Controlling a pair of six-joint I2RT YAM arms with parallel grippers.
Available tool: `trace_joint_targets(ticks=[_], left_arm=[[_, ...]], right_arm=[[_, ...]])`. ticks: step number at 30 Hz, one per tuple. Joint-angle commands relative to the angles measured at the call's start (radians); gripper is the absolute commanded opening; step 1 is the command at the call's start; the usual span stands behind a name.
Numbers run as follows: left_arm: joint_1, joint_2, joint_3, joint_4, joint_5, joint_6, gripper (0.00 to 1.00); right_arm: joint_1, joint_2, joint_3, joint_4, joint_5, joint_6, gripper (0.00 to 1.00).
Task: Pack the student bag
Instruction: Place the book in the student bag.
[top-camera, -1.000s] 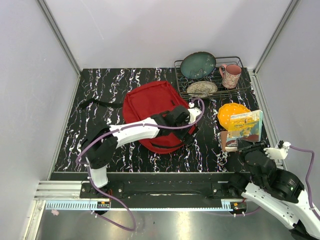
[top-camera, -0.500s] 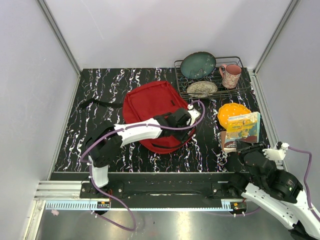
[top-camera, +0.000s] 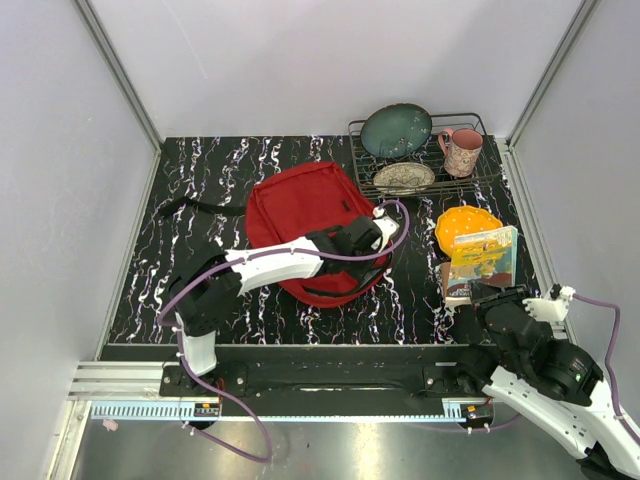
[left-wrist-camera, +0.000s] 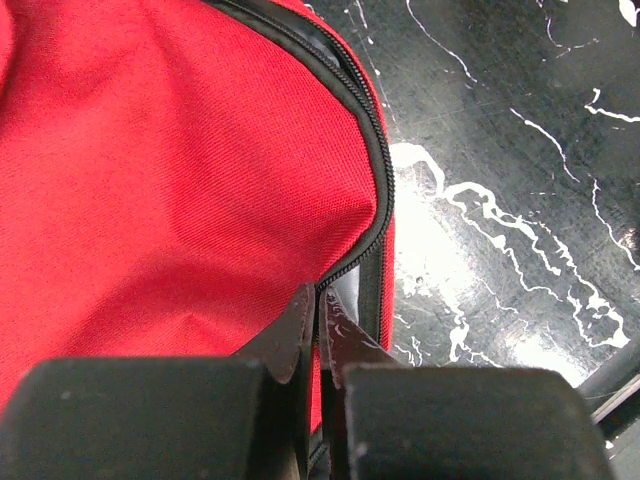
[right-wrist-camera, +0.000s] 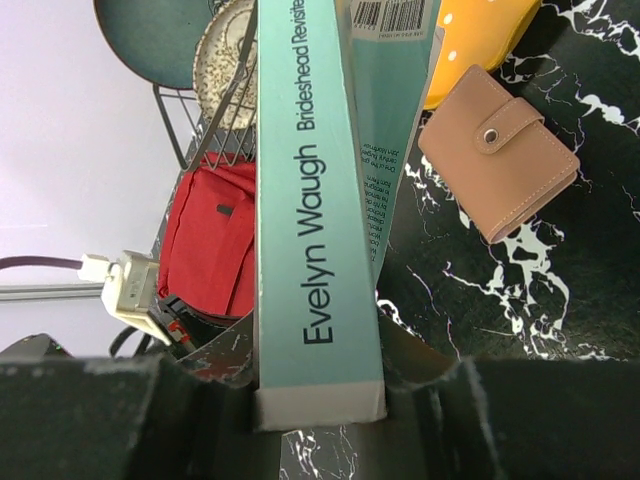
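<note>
The student bag, a red backpack, lies flat mid-table. My left gripper is at the bag's near right edge. In the left wrist view its jaws are pressed together on the black zip edge of the red fabric. My right gripper is shut on a teal book with "Evelyn Waugh" on its spine. The book stands upright over the table's right side, away from the bag.
A tan wallet lies on the black marbled table beside an orange bowl. A wire rack at the back right holds a teal plate, a patterned plate and a pink mug. A black strap trails left.
My left gripper has closed from wide open onto the bag's zip edge. The right arm has drawn slightly nearer with the book.
</note>
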Motion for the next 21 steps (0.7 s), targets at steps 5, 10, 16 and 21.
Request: trace_joint_targets(ticks=[5, 10, 16, 21], left_arm=[[0.018, -0.247, 0.010, -0.008, -0.185, 0.000, 0.00], [0.063, -0.346, 0.070, -0.048, -0.245, -0.003, 0.00], [0.113, -0.409, 0.114, -0.094, -0.288, 0.026, 0.00], [0.132, -0.478, 0.110, -0.085, -0.300, 0.010, 0.00]], right_arm=[[0.000, -0.021, 0.013, 0.165, -0.016, -0.097, 0.02], [0.000, 0.076, 0.020, 0.303, -0.131, -0.221, 0.00], [0.000, 0.212, 0.023, 0.523, -0.301, -0.298, 0.00], [-0.001, 0.350, 0.060, 0.636, -0.437, -0.289, 0.00]])
